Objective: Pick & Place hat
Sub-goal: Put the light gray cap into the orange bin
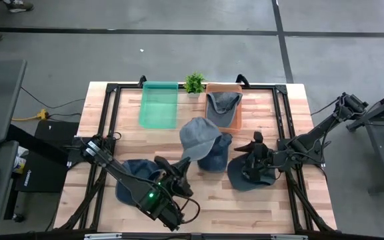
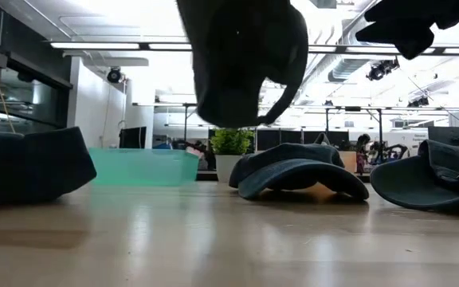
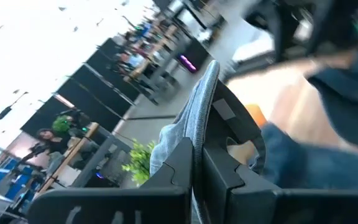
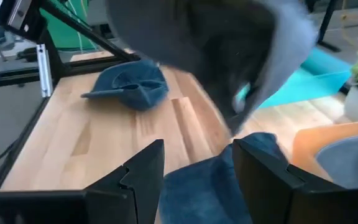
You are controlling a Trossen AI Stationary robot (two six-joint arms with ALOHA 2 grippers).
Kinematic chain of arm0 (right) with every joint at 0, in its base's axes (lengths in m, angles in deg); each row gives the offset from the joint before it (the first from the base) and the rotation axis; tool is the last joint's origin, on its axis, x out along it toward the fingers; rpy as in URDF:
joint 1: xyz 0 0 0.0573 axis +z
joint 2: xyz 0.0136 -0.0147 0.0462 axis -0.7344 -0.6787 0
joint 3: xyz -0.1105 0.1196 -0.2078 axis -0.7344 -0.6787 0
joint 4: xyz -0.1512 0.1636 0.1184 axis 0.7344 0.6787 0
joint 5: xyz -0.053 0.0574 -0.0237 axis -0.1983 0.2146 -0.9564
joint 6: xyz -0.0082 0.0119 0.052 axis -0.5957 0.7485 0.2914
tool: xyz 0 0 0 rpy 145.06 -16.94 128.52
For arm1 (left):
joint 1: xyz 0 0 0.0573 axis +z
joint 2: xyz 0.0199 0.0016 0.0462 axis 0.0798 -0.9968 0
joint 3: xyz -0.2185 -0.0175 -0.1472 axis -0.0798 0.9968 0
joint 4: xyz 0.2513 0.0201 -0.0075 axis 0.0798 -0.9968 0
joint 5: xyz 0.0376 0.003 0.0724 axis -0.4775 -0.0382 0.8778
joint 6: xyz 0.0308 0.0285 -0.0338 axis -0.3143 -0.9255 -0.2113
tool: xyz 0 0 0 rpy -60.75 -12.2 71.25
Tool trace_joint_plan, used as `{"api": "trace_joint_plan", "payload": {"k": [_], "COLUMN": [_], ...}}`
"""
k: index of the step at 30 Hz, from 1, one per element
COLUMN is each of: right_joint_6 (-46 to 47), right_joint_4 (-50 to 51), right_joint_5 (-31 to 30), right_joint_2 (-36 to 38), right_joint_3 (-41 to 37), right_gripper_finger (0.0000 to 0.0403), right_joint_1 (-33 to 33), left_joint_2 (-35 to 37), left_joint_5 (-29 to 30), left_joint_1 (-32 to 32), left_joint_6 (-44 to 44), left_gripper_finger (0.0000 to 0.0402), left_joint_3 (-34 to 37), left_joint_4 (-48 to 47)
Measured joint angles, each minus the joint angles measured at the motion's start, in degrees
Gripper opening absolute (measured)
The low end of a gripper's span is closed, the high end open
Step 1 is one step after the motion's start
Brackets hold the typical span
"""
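A grey-blue hat [image 1: 199,133] hangs in the air above the middle of the wooden tabletop [image 1: 129,143], its brim clamped in the left pincer [image 1: 184,163]. Under it another hat [image 1: 215,159] lies flat. The right pincer [image 1: 255,139], fingers apart, hovers over a third hat [image 1: 245,179]. Behind stand a green bin [image 1: 159,105], an orange bin [image 1: 235,120] and a small plant [image 1: 194,83]

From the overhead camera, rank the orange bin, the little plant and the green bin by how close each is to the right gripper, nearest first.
Measured from the right gripper, which is over a hat at the table's right:
1. Orange bin, at the back, just right of centre, with a hat inside.
2. Plant, at the back edge, between the two bins.
3. Green bin, at the back left.
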Motion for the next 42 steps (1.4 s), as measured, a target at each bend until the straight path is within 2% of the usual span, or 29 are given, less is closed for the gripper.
{"api": "trace_joint_plan", "payload": {"k": [5,12,18,23,29,34,38,42], "right_joint_6": [0.6,-1.0,-6.6,-13.0,-22.5,-33.3,-44.7,-57.7], "right_joint_4": [2.9,6.3,4.3,-0.3,-7.1,-14.7,-22.4,-30.2], "right_joint_5": [3.2,3.9,4.0,3.5,-1.6,-10.1,-15.9,-18.5], "right_joint_2": [0.0,0.0,-1.9,-6.4,-11.6,-14.3,-15.5,-16.3], "right_joint_3": [-0.2,-0.2,-0.2,-0.2,-0.2,-0.2,-0.2,-0.2], "right_gripper_finger": [0.0185,0.0185,0.0178,0.0168,0.0158,0.0162,0.0167,0.0170], "right_joint_1": [0.0,0.0,0.0,0.0,0.0,0.0,0.0,-0.4], "left_joint_2": [1.2,4.1,4.9,4.6,4.7,4.7,4.7,4.7], "left_joint_5": [4.8,5.6,5.9,5.3,5.6,5.6,5.5,5.4], "left_joint_1": [1.3,3.7,5.2,7.6,10.5,13.1,14.3,15.1], "left_joint_6": [9.9,17.0,34.7,44.7,55.0,65.6,67.2,67.2], "left_gripper_finger": [0.0006,0.0006,0.0006,0.0006,0.0006,0.0007,0.0011,0.0009], "left_joint_3": [0.0,0.0,0.2,2.1,2.1,2.1,2.1,2.1], "left_joint_4": [-3.0,-3.0,-10.6,-10.6,-10.5,-9.9,-6.6,-2.3]}}
